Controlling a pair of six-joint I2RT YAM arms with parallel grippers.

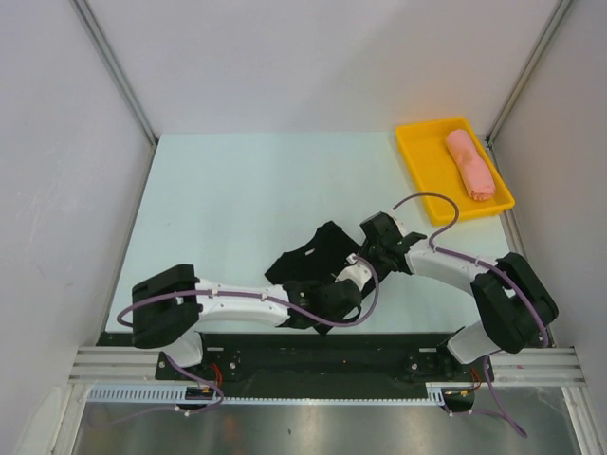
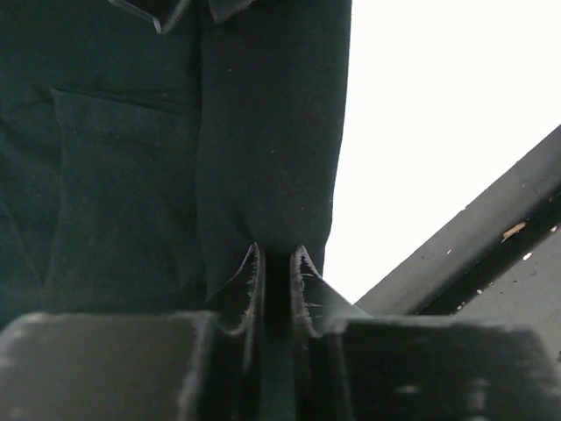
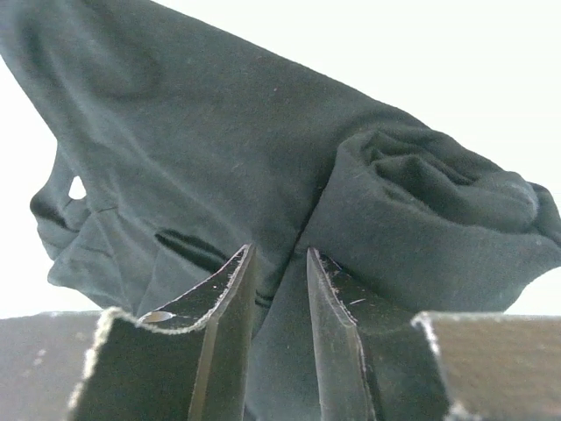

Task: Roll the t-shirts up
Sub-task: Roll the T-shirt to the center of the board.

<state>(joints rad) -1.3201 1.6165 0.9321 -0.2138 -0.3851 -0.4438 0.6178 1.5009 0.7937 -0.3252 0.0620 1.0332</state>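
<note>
The black t-shirt (image 1: pixel 318 256) lies crumpled on the table near the front, between the two arms. My left gripper (image 1: pixel 337 299) is shut on a fold of it; in the left wrist view the black cloth (image 2: pixel 263 158) runs down between the gripper (image 2: pixel 277 263). My right gripper (image 1: pixel 375 248) is partly open at the shirt's right part; in the right wrist view a rolled bulge (image 3: pixel 421 210) sits just beyond the gripper (image 3: pixel 279 263). The salmon-pink t-shirt roll (image 1: pixel 470 164) lies in the yellow tray.
The yellow tray (image 1: pixel 422 156) stands at the table's back right corner. Grey walls close in the table on three sides. The black frame rail (image 2: pixel 473 254) at the near edge lies on the near side of the left gripper.
</note>
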